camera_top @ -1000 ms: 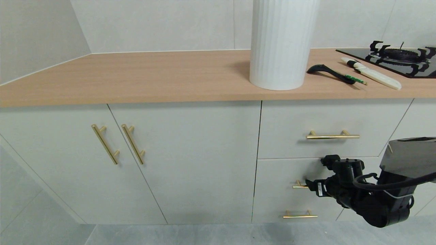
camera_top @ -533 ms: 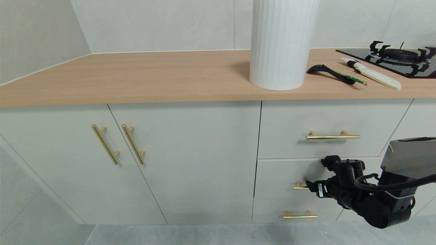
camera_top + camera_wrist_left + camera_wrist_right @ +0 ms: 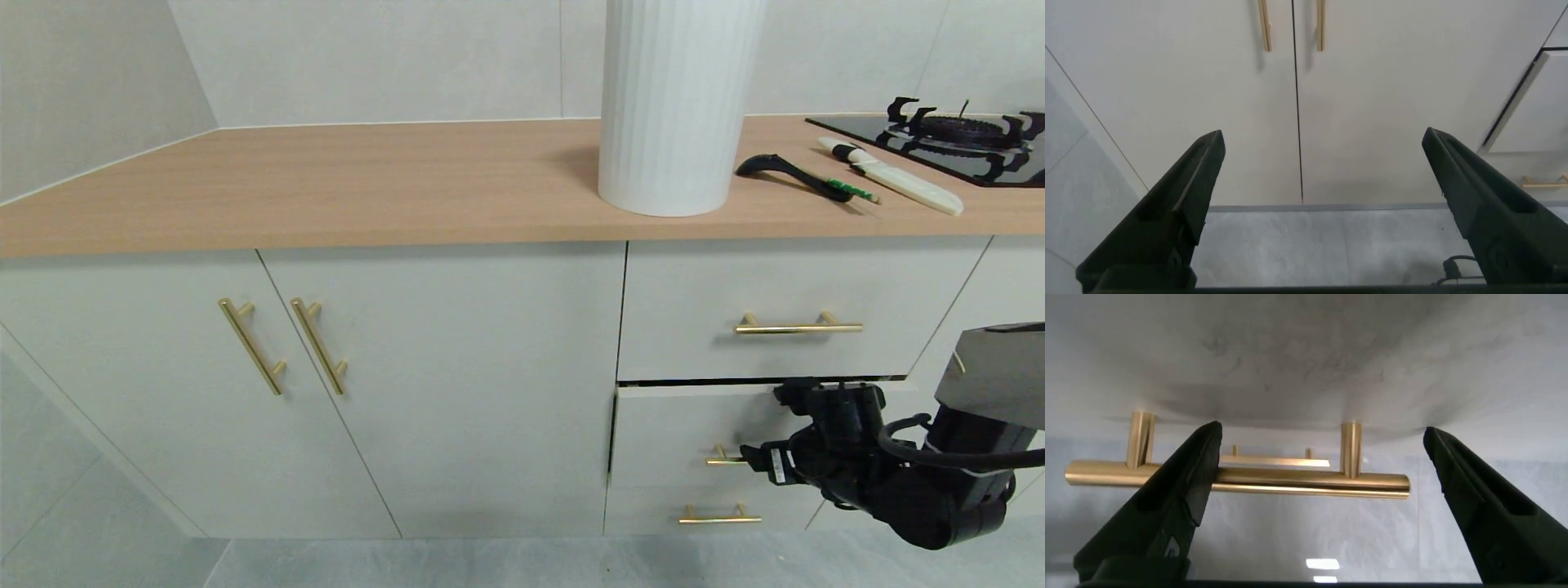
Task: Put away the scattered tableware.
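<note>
On the wooden counter (image 3: 367, 180) at the right lie a black ladle (image 3: 788, 174), a thin green-handled utensil (image 3: 853, 193) and a white knife (image 3: 894, 181). Below them, the middle drawer (image 3: 678, 420) stands slightly out, with a dark gap under the top drawer. My right gripper (image 3: 755, 459) is at that drawer's gold handle (image 3: 720, 461). In the right wrist view the handle (image 3: 1290, 483) runs across between the wide-apart fingers of the gripper (image 3: 1320, 431). My left gripper (image 3: 1320, 139) hangs open low before the cabinet doors (image 3: 1372, 98), holding nothing.
A tall white ribbed cylinder (image 3: 671, 106) stands on the counter beside the utensils. A black gas hob (image 3: 955, 135) sits at the far right. The top drawer handle (image 3: 798, 327) and bottom drawer handle (image 3: 718, 517) flank the middle one. Two door handles (image 3: 282, 343) lie left.
The middle drawer has slid out a little, opening a dark gap below the top drawer. My right gripper has drawn back and slightly down along with its handle.
</note>
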{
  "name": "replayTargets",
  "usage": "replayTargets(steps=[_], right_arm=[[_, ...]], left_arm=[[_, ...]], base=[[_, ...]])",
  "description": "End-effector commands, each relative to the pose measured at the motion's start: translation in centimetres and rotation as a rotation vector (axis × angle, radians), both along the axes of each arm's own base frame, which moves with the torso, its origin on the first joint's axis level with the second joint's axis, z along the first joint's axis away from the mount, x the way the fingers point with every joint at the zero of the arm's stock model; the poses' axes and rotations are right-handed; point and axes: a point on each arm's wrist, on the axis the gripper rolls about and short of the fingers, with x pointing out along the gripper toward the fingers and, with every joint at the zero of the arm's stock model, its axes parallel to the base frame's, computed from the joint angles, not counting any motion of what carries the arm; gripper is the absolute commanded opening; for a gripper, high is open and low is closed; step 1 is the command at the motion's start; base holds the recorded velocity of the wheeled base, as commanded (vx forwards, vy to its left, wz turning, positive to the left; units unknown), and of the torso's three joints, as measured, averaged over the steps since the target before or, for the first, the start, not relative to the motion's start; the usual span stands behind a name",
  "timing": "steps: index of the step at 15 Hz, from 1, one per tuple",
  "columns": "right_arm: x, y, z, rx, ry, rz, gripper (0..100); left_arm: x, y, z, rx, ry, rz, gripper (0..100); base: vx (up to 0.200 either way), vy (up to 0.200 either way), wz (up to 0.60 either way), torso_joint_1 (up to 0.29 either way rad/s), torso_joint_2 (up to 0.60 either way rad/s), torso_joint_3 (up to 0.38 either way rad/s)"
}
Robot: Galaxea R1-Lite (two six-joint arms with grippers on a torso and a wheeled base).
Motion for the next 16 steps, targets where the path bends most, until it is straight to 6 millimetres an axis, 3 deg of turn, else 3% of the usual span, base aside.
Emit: replayTargets(steps=[1, 3, 4, 7, 10, 13, 16], right_arm=[[-1.2, -0.1, 4.2, 0.03, -0.043, 0.029, 100], [-2.7, -0.2, 7.0, 0.045, -0.016, 0.056, 100], [-4.3, -0.3, 9.9, 0.058, -0.026, 0.08, 100], [-6.9, 0.0, 14.4, 0.07, -0.083, 0.112, 100], [-7.3, 0.6, 15.6, 0.077, -0.135, 0.136, 100], [-5.3, 0.9, 16.6, 0.08, -0.133, 0.133, 100], [-4.2, 1.2, 15.8, 0.073, -0.094, 0.132, 100]], left_arm=[[0.0, 0.0, 0.0, 0.0, 0.001, -0.001, 100], [0.0, 0.0, 0.0, 0.0, 0.001, 0.0, 100], [0.0, 0.0, 0.0, 0.0, 0.001, 0.0, 100], [0.0, 0.0, 0.0, 0.0, 0.001, 0.0, 100], [0.0, 0.0, 0.0, 0.0, 0.001, -0.001, 100], [0.0, 0.0, 0.0, 0.0, 0.001, -0.001, 100], [0.0, 0.0, 0.0, 0.0, 0.001, 0.0, 100]], base=[[0.0, 0.0, 0.0, 0.0, 0.0, 0.0], [0.0, 0.0, 0.0, 0.0, 0.0, 0.0], [0.0, 0.0, 0.0, 0.0, 0.0, 0.0], [0.0, 0.0, 0.0, 0.0, 0.0, 0.0], [0.0, 0.0, 0.0, 0.0, 0.0, 0.0], [0.0, 0.0, 0.0, 0.0, 0.0, 0.0], [0.0, 0.0, 0.0, 0.0, 0.0, 0.0]])
